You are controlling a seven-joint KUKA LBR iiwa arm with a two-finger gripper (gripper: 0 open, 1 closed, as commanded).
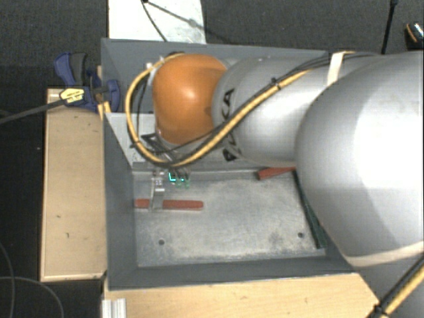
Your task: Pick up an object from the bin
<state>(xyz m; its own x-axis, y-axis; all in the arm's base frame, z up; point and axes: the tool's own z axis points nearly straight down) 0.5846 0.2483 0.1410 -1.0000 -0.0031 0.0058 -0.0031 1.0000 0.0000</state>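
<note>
You have the gripper [158, 196] down at the red-brown stick [182, 205] on the left of the bin [122, 244] floor. You cannot tell its opening. The stick appears unlifted, so grasp and lift remain.

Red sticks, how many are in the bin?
2. One red stick lies at the bin's left, under the gripper; the other pokes out from under the arm at the back. More may be hidden.

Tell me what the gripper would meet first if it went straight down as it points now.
Probably the flat red-brown stick lying on the left of the bin floor, just under the gripper; the gap between them is unclear.
</note>
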